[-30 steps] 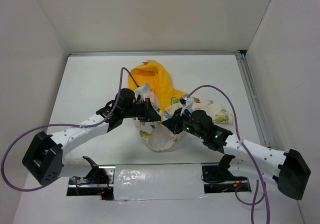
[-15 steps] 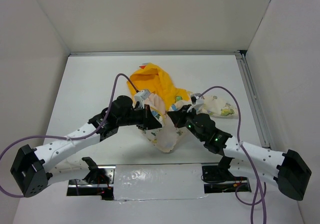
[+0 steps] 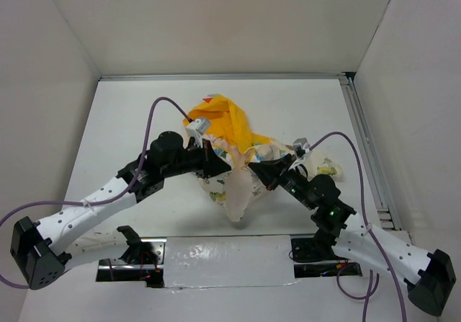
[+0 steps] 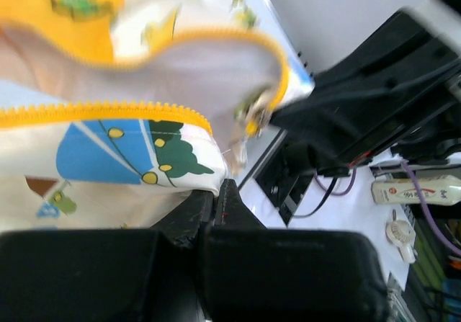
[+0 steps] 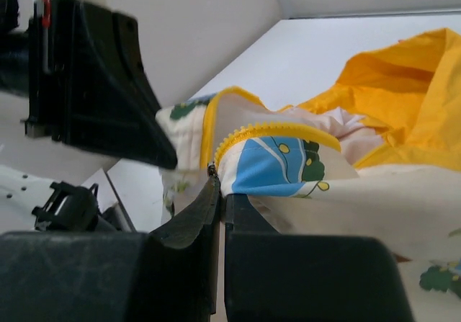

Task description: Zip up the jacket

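Note:
The jacket [image 3: 229,124] is held up over the middle of the table, cream with cartoon print and a yellow hood at the back. Its lower part hangs between my grippers. My left gripper [image 3: 215,165] is shut on a cream front edge [image 4: 180,167] just below the yellow zipper teeth [image 4: 108,109]. My right gripper [image 3: 262,173] is shut on the other front edge [image 5: 277,165], at the end of its yellow zipper teeth [image 5: 263,130]. The two grippers are close together and face each other. The zipper slider is not clearly visible.
White walls close in the table on three sides. A metal rail [image 3: 364,142] runs along the right edge. A taped strip [image 3: 223,257] lies between the arm bases. Purple cables [image 3: 155,117] loop over both arms. One sleeve [image 3: 325,168] lies on the table at the right.
Both grippers have lifted the jacket's front edges higher. The hood has stayed in about the same place, and the lower part still hangs between the grippers. Both arms have moved mainly upward.

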Tool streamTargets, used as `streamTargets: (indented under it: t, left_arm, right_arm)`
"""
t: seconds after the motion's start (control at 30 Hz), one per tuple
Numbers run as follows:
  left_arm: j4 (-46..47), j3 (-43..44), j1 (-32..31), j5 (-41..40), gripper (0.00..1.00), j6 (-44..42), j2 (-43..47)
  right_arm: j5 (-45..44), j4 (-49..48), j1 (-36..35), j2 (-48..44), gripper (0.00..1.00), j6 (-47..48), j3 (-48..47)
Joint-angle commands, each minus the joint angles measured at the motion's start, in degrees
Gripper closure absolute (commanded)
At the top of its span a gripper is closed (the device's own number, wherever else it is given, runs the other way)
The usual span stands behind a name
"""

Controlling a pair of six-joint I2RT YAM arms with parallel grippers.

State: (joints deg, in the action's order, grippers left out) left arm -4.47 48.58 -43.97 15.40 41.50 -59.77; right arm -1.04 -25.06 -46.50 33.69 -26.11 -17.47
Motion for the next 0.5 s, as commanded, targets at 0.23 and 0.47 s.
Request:
streamTargets:
  t: [0.23,0.47]
  left_arm:
    - [15.0,4.9,0.9,6.6,1.00,-6.7,-2.7]
    - [21.1,1.0,2.1,8.6,1.00,-9.3,-2.4]
  right_arm:
    - [12.8,-4.1,4.4,-0.3,1.00,1.1,-1.3]
    - [20.9,-12.4,11.3,1.6,1.00,-9.0,0.5]
